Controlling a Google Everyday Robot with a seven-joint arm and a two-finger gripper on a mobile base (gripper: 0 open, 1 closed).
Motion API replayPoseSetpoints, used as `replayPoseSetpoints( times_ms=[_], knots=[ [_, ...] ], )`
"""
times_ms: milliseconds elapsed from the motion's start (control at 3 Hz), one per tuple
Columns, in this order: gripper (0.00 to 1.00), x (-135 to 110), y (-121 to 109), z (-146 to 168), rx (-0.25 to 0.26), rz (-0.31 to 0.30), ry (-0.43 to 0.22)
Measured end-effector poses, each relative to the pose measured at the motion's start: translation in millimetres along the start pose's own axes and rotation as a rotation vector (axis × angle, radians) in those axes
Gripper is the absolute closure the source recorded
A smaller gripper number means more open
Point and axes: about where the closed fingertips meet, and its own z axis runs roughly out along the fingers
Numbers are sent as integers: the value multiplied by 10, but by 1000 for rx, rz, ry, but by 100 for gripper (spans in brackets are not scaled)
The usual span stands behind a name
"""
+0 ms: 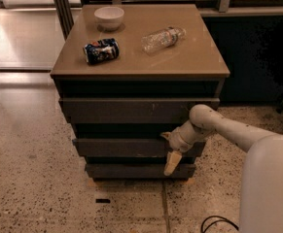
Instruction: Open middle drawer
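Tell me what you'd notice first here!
A pale robot arm reaches in from the right, its pincer at the right end of the wide, dark grey-brown middle drawer. On the brown cabinet top sit a small white bowl at the back, a blue can on its side and a clear plastic bottle lying down.

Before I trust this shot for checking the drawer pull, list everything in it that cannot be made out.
Camera view:
- Hand at the right of the middle drawer front: it hides the part of the drawer front behind it.
- Middle drawer's inside: hidden in shadow under the top drawer front.
- Can label: too small to read.
- Cable: cut off by the bottom edge.
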Motion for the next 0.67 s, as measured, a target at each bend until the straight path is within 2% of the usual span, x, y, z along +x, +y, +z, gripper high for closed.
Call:
replayPoseSetpoints(
  times_ms=[667],
  knots=[
    [0, 178, 70, 194, -56, 40, 8]
  ],
)
